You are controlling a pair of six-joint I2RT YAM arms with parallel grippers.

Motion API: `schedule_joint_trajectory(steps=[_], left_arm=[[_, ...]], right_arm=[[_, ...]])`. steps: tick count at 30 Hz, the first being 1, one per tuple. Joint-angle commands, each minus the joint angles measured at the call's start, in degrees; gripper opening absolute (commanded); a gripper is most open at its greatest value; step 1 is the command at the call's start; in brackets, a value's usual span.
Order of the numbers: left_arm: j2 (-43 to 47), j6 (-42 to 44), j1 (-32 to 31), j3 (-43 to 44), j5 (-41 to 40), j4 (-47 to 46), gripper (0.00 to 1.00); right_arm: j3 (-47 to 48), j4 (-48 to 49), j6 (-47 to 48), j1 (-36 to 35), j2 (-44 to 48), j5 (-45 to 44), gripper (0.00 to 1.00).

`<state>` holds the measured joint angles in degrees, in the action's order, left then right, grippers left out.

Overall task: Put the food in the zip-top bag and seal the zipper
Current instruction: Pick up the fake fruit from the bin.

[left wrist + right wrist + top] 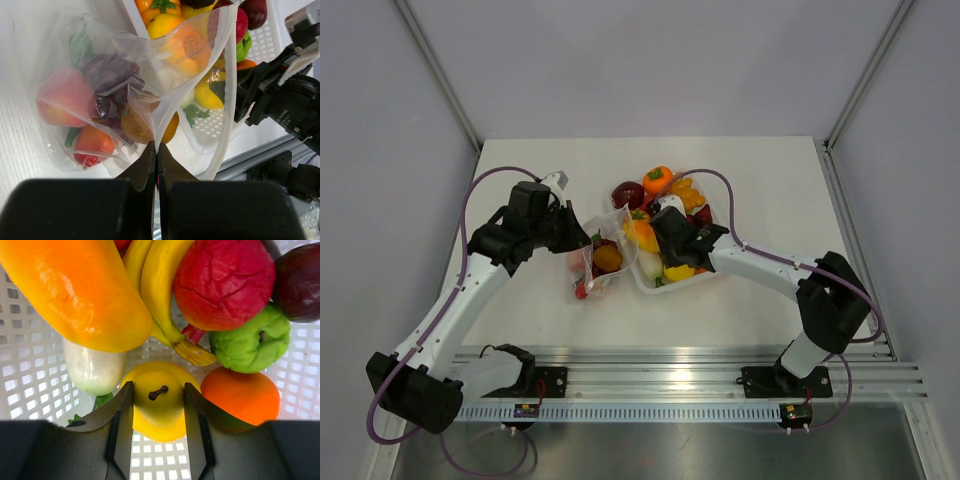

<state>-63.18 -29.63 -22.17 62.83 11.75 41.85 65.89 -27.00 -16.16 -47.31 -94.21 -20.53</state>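
The clear zip-top bag [595,262] lies left of the white tray [720,215], its mouth held open toward the tray. My left gripper [578,238] is shut on the bag's film near the mouth [156,150]. Inside the bag [100,90] are purple grapes [112,75], a pinkish-red fruit [60,97], a red piece [92,142] and a brown fruit [137,125]. The zipper strip [227,90] runs along the open mouth edge. My right gripper [672,262] is down in the tray, its jaws closed on both sides of a yellow pear [157,407].
The tray [30,385] holds a large orange pepper [75,295], bananas [157,285], a red fruit [225,282], a green fruit [250,342], an orange [240,395] and a white vegetable [92,370]. A dark red apple [627,193] sits at the tray's far corner.
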Motion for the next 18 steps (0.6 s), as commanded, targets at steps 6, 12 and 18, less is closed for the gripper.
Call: schedule_joint_trajectory(steps=[6, 12, 18], left_arm=[[0.42, 0.27, -0.24, 0.19, -0.67, -2.38, 0.0], [0.42, 0.27, -0.15, 0.01, -0.67, -2.38, 0.0], [0.42, 0.18, -0.24, 0.1, -0.85, -2.3, 0.0]], right_arm=[[-0.06, -4.01, -3.26, -0.68, 9.92, -5.65, 0.08], [2.31, -5.95, -3.79, -0.68, 14.75, -7.68, 0.06], [10.65, -7.54, -3.26, -1.03, 17.05, -3.39, 0.06]])
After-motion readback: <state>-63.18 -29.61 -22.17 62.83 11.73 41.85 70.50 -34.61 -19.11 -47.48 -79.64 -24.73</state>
